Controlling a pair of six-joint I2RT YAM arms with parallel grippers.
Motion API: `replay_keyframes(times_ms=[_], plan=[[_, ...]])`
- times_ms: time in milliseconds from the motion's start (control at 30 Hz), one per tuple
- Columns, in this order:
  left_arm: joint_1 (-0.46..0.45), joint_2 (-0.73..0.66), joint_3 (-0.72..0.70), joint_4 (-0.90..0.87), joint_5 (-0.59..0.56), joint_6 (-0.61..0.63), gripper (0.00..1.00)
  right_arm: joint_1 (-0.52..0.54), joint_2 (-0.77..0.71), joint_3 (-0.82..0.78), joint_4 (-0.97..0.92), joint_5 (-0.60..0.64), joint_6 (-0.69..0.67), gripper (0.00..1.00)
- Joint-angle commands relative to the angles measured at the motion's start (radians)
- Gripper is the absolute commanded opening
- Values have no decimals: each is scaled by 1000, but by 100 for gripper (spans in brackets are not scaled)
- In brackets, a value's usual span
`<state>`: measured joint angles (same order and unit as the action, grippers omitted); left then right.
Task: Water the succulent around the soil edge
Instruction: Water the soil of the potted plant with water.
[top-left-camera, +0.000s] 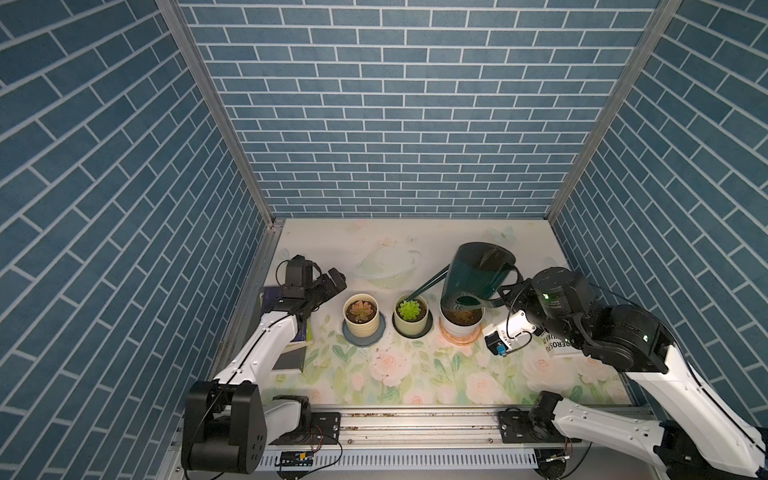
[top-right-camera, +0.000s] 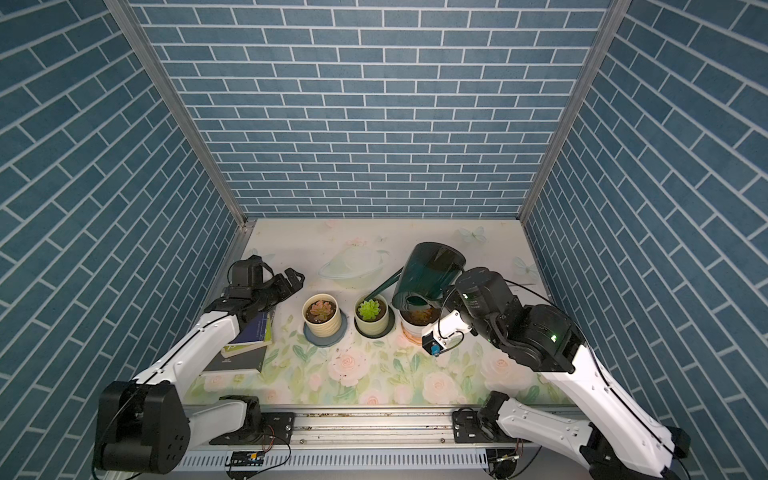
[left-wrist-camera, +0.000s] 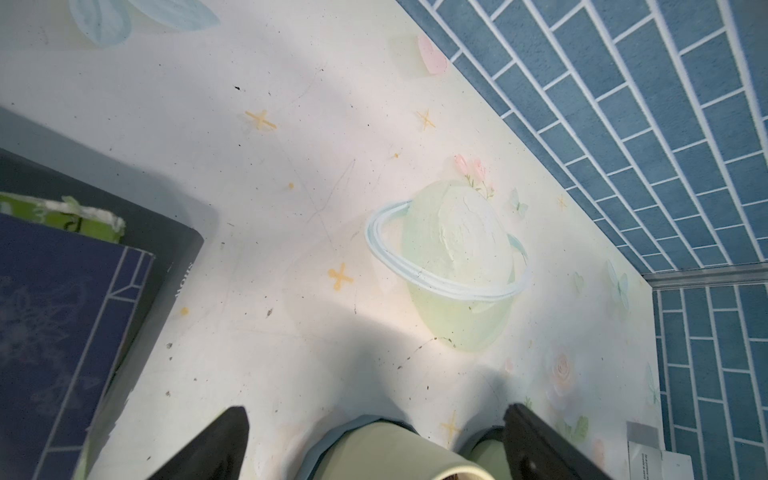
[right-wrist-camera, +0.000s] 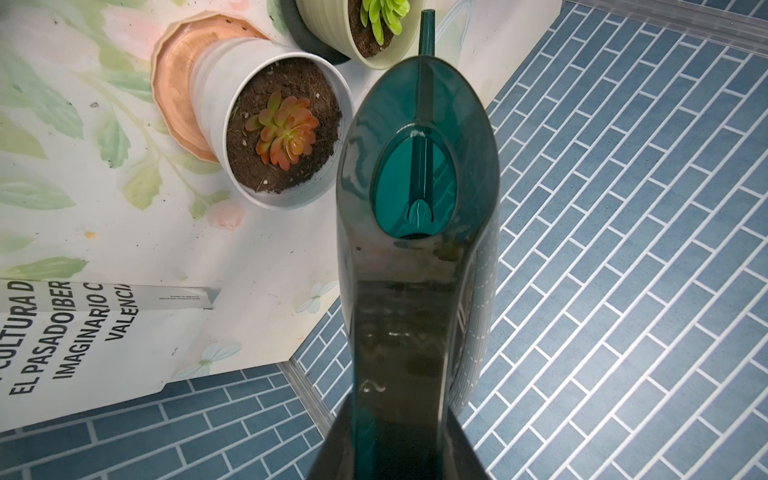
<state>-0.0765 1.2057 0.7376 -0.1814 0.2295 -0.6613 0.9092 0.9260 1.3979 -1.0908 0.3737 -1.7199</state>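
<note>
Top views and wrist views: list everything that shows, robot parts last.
watering can: one, dark green see-through, tilted in the air, spout over the pale green pot
cream pot: one, reddish succulent, blue-grey saucer, nearest the left arm
pale green pot: one, green succulent, dark saucer, middle
white pot: one, orange succulent, copper saucer, nearest the right arm
books: three stacked, dark blue on green on black, under the left arm
white booklet: one, black lettering, under the right arm
table mat: one, floral
walls: three, blue brick
left gripper: open, empty, near the cream pot
right gripper: shut on the watering can's handle
</note>
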Motion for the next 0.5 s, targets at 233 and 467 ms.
replay_keyframes(times_ms=[233, 467], plan=[[-3, 4, -16, 10, 3, 8, 100, -50, -80, -26, -15, -3, -17, 0], [-3, -1, -22, 16, 1, 5, 100, -50, -102, -1, -23, -43, 30, 0]])
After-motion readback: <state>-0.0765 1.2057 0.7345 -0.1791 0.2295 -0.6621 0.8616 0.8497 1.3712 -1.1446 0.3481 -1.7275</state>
